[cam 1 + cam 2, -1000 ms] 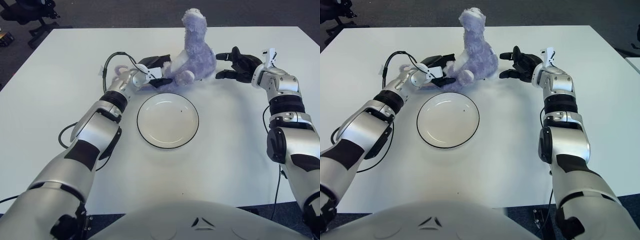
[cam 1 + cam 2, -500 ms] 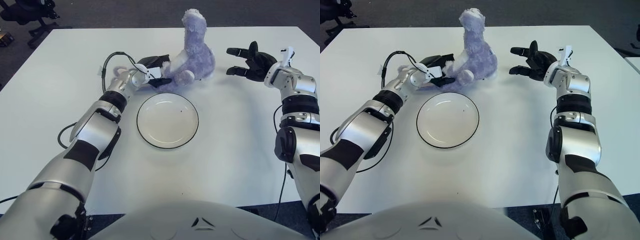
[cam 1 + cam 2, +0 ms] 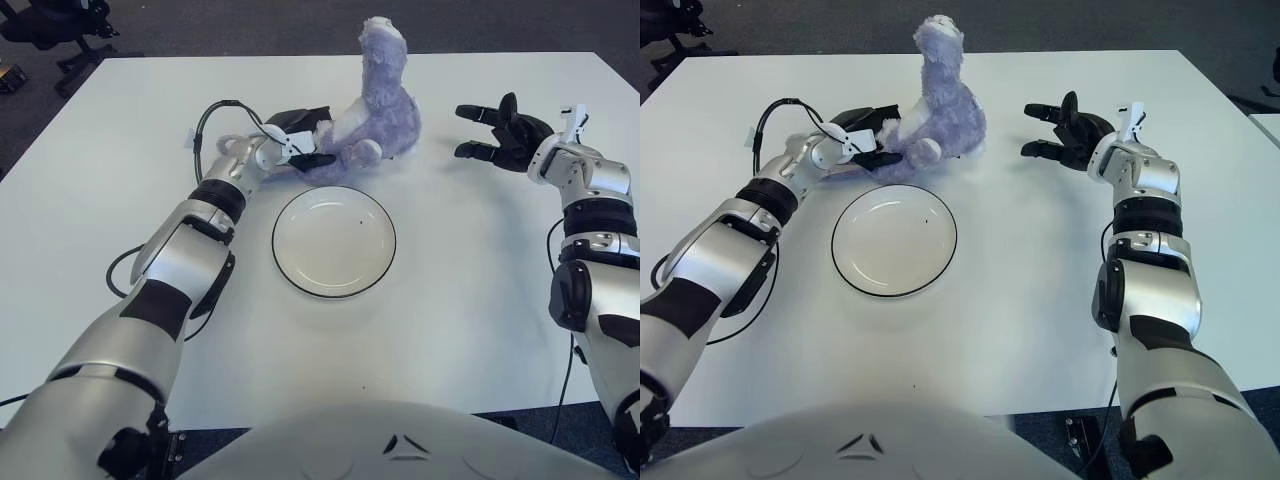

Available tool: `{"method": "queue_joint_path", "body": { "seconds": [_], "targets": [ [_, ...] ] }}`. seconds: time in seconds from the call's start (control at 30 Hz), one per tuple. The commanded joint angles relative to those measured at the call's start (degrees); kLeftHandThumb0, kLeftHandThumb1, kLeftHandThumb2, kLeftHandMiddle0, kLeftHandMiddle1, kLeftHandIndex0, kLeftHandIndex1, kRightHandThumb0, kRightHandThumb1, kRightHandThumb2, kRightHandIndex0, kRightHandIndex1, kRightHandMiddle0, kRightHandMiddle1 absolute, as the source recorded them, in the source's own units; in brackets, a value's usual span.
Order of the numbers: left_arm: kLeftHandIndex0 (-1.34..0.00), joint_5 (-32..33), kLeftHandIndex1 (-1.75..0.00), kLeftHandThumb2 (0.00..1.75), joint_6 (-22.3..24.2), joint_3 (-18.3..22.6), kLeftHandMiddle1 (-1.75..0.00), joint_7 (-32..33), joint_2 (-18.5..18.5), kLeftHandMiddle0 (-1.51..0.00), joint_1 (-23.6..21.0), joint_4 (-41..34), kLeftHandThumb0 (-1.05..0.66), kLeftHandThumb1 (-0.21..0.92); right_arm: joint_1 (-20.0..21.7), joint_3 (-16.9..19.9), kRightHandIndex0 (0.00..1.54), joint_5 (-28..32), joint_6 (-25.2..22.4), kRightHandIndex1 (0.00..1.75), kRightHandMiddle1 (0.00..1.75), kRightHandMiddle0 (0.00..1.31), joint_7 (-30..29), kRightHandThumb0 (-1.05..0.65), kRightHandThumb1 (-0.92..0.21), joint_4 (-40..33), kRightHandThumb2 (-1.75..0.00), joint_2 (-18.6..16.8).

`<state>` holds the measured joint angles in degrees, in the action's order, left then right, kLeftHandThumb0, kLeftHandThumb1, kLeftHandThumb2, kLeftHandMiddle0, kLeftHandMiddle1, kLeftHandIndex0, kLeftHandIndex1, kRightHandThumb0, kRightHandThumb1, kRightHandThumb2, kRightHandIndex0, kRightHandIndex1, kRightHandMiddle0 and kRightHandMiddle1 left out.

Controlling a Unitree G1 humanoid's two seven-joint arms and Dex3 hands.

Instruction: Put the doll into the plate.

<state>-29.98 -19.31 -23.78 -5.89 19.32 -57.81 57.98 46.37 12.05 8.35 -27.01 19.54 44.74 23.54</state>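
On the white tabletop (image 3: 470,300), towards its far side, sits the fluffy lavender plush doll (image 3: 375,105), a long-necked animal with its head up and tipped a little to the robot's left. Its body and one rounded paw press down on the table, and the whole toy sits beyond the plate, not in it.

Left hand (image 3: 300,145) is in the thick of it: black fingers curled into the doll's lower left flank, pinching the plush fur at the base. A thin black cable (image 3: 205,125) loops up from the wrist behind it. The silver-and-black forearm stretches diagonally across the table from the near left corner to reach that grip.

Round white plate with a thin dark rim (image 3: 335,240) lies flat just this side of the doll, close to the toy's paw but apart from it. A tiny dark speck shows on its surface.

Over on the other side, the right hand (image 3: 1065,130) shows well clear of the doll, fingers spread wide and holding nothing, palm facing the toy across a bare gap of table. It doesn't touch the tabletop.

Beyond the table's far left corner, part of a black office chair base (image 3: 55,30) stands on dark carpet.
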Motion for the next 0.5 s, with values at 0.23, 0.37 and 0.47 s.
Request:
{"method": "queue_joint_path", "body": {
  "seconds": [0.23,0.37,0.47],
  "targets": [
    [-0.8,1.8,-1.75,0.68,4.2,3.4,-1.75,-4.0,4.2,-1.0,3.1,-10.9,-0.12,0.58,-2.4,-0.6,0.96,-0.5,5.1,0.03,0.35,0.49,-1.8,-0.73,-0.92,5.4,-0.95,-2.3],
    [-0.8,1.6,-1.75,0.67,7.5,4.6,-1.75,-5.7,5.1,-1.0,4.9,-17.1,-0.11,0.58,-1.9,-0.8,0.97,-0.5,6.7,0.03,0.35,0.48,-1.8,-0.72,-0.92,7.6,-0.94,-2.5],
    [-0.8,1.5,-1.75,0.66,9.1,5.1,-1.75,-6.6,5.3,-0.99,5.8,-19.6,-0.11,0.59,-1.7,-0.8,0.97,-0.5,7.4,0.03,0.36,0.48,-1.7,-0.72,-0.92,8.5,-0.94,-2.4]
  ]
}}
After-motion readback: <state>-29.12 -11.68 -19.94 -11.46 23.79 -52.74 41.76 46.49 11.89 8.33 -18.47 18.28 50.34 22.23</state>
